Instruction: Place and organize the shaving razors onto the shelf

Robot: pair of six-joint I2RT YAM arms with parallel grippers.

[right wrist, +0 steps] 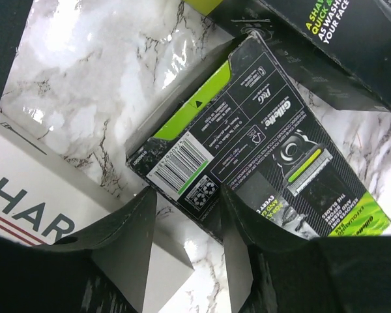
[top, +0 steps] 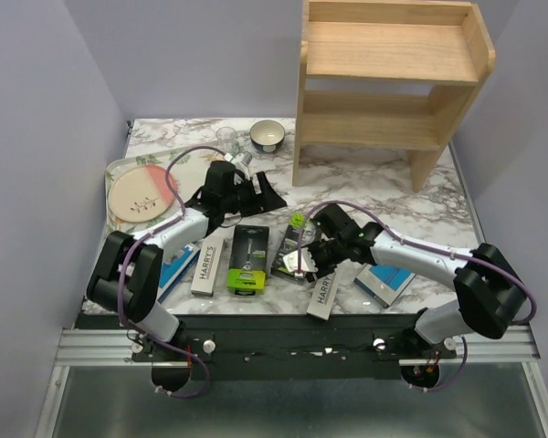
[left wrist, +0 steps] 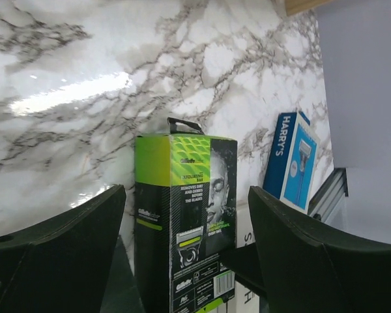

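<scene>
My right gripper (top: 303, 262) (right wrist: 189, 192) is part open over the barcode corner of a black razor box with a lime-green end (top: 292, 245) (right wrist: 247, 124) (left wrist: 186, 215), which stands tilted. A second black box (top: 248, 258) lies flat left of it. White Harry's boxes (top: 207, 265) (top: 322, 294) and blue-and-white packs (top: 176, 266) (top: 384, 283) lie along the near edge. My left gripper (top: 251, 193) (left wrist: 186, 192) hovers open behind the boxes, touching nothing. The light-wood shelf (top: 384, 55) stands at the back right with both tiers bare.
A floral tray (top: 117, 169) holding a pink plate (top: 144, 194) sits at the left. A bowl (top: 268, 135) and a clear glass (top: 226, 139) stand near the back, left of the shelf. Bare marble lies between the boxes and the shelf.
</scene>
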